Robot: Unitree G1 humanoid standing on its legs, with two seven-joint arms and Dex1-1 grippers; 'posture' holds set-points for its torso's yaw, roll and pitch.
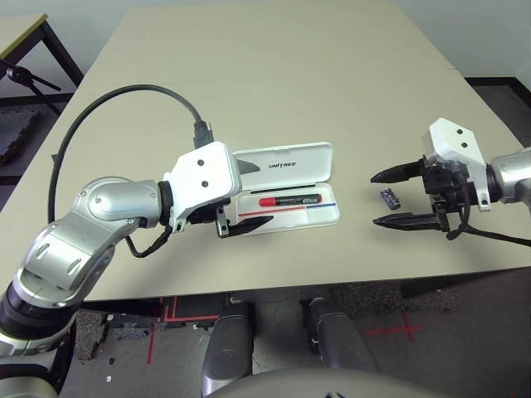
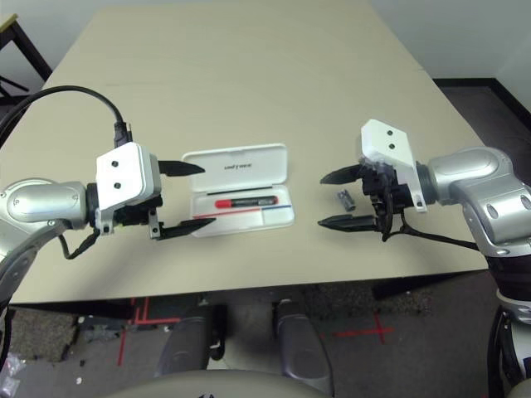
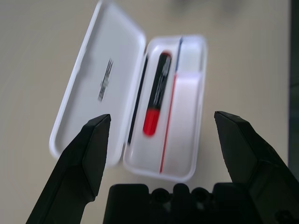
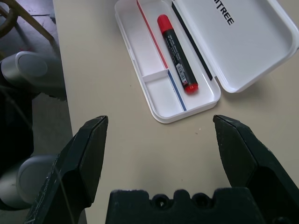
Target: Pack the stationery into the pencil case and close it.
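Table (image 1: 274, 75) first: big beige top, plain, my two arms over the near edge.

Pencil case (image 1: 286, 157) sits mid-table, lying open flat. White plastic, rounded corners, hinged along its long side. Lid half lies on the far side, dark "UNITREE" lettering on it. Tray half is nearer me, w/ a thin stripe running its length, red on one part, blue on the other, and a small divider walling off a compartment at one end.

My left gripper (image 1: 249, 195) is at the case's left end, fingers spread wide, nothing in them. One finger tip lies over the lid's left edge, the other by the tray's near-left corner; can't tell if either touches.

My right gripper (image 1: 398, 197) is well to the right of the case, pointing back toward it, jaws wide apart, holding nothing.

Marker (image 1: 289, 200) is in the tray's long compartment, lying lengthwise along the stripe: black barrel w/ small print, red cap toward my left, red tip end at the other.

Smallest: dark-and-silver clip (image 1: 389, 197) on the bare table, right of the case, sitting below my right gripper's fingers, not touching them.
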